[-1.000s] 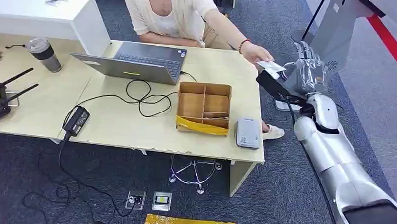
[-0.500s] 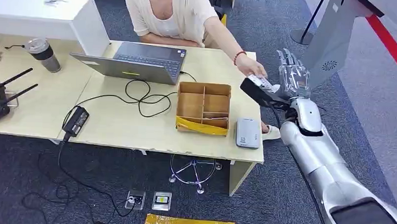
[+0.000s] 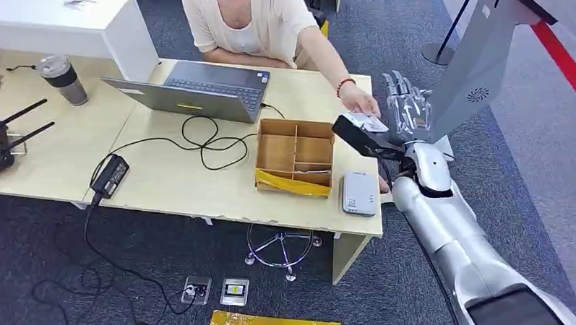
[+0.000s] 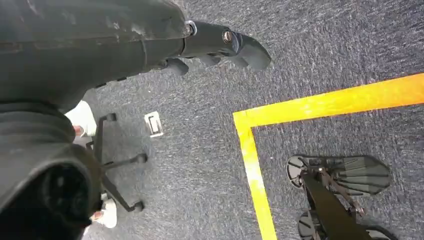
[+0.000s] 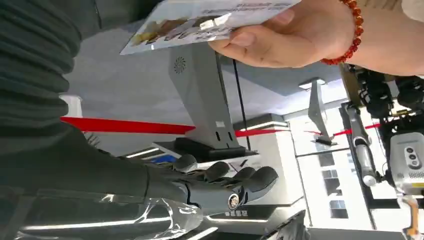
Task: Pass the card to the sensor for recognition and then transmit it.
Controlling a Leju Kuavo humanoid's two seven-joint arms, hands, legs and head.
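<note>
Leftward since before, right hand (image 3: 410, 112) hovers spread, holding nothing — a person's hand (image 3: 361, 103) offers the card (image 3: 366, 122).

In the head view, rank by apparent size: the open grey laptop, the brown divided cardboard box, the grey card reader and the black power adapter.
Largest to smallest:
1. Open grey laptop
2. Brown divided cardboard box
3. Grey card reader
4. Black power adapter
The reader and adapter look close in size, so that order is less sure.

Printed card (image 3: 366, 122) (flat) in person's hand (image 3: 361, 103)
</note>
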